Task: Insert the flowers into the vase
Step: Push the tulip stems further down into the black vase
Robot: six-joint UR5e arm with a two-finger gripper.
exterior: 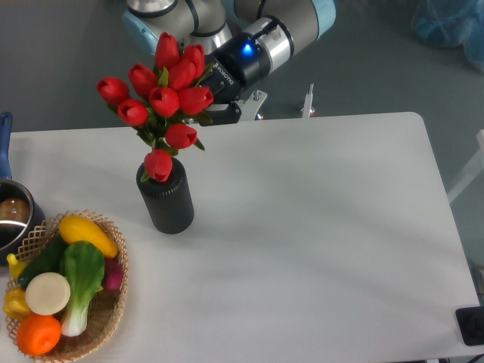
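Observation:
The flowers, a bunch of red tulips with green stems, hang directly over the vase, a matte black ribbed cylinder standing upright at the table's left. The lowest bud sits at the vase's mouth and hides the opening. My gripper reaches in from the upper right behind the buds and is shut on the flowers. Its fingertips and the stem ends are hidden by the blooms.
A wicker basket with vegetables and fruit sits at the front left corner, close below the vase. A metal pot with a blue handle stands at the left edge. The white table's back edge runs just behind the vase.

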